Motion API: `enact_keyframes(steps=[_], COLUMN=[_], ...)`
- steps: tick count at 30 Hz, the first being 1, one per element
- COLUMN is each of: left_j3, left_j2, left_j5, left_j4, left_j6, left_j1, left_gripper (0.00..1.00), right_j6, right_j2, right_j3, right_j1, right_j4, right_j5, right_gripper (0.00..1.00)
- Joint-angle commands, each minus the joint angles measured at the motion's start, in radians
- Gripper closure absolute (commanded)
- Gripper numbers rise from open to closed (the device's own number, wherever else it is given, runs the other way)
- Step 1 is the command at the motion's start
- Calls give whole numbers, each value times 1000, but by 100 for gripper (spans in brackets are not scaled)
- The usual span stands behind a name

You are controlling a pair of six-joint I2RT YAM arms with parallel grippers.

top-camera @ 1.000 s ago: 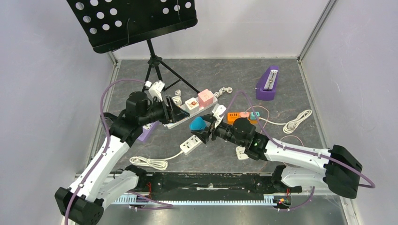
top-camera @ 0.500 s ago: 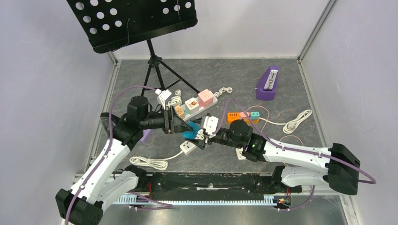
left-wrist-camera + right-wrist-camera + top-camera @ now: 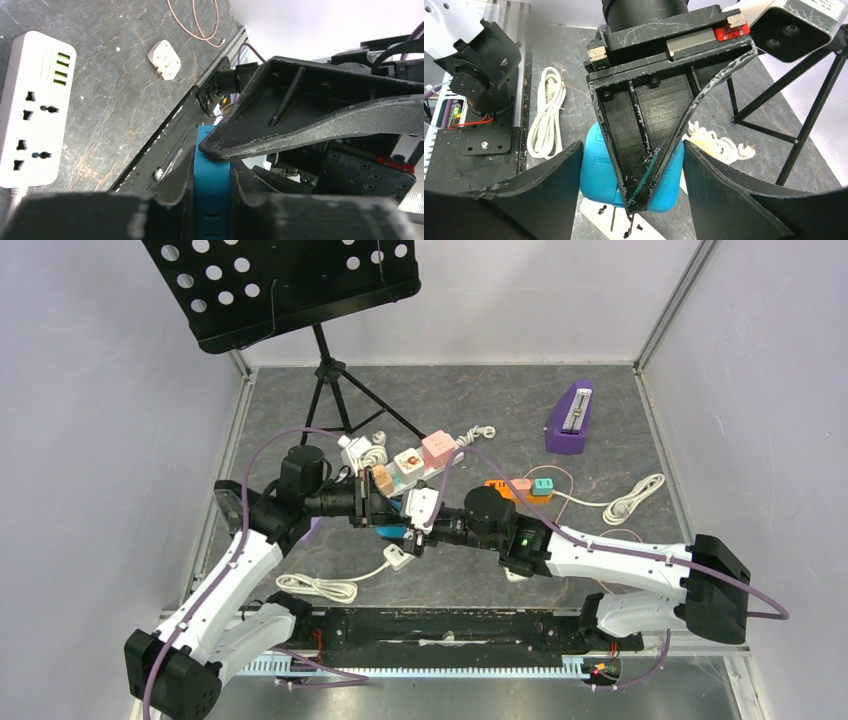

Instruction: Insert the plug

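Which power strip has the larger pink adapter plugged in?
The long white power strip lying diagonally by the music stand's tripod; the small white one near the claws carries none and the orange one only a smaller pink one.

Since a second ago the right gripper [image 3: 418, 532] has shifted a little leftward, close by the left gripper [image 3: 385, 512], and its fingers still bracket the blue plug [image 3: 596, 167] there. The plug, already lifted then, is still above the table.

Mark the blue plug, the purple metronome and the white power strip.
blue plug [image 3: 599, 172]: right wrist view, its left face.
purple metronome [image 3: 571, 420]: top view, its front.
white power strip [image 3: 31, 110]: left wrist view, its socket face.
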Motion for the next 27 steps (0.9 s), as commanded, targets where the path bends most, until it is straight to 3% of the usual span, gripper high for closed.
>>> enact_keyframes(steps=[1, 4, 5, 12, 18, 22, 27], left_j3=[12, 41, 50, 119, 100, 116, 134], left_j2=[8, 12, 15, 67, 119, 148, 225], left_j5=[1, -57, -84, -325, -352, -440, -610], left_j4=[-24, -81, -97, -155, -86, -141, -164], left_j6=[43, 119, 156, 403, 579, 721, 747], left_j1=[-3, -3, -3, -3, -28, -131, -274], left_gripper=[98, 98, 98, 98, 98, 98, 98], right_j6=[35, 73, 83, 297, 484, 563, 648], right_j2=[-8, -40, -59, -269, -344, -352, -357], right_j3=[55, 42, 34, -61, -102, -122, -156], right_j1=[8, 8, 8, -3, -20, -35, -66], right_j4=[-30, -67, -80, -225, -424, -508, -546], right_j5=[44, 112, 136, 261, 414, 521, 565], right_gripper=[27, 4, 2, 2, 2, 2, 2])
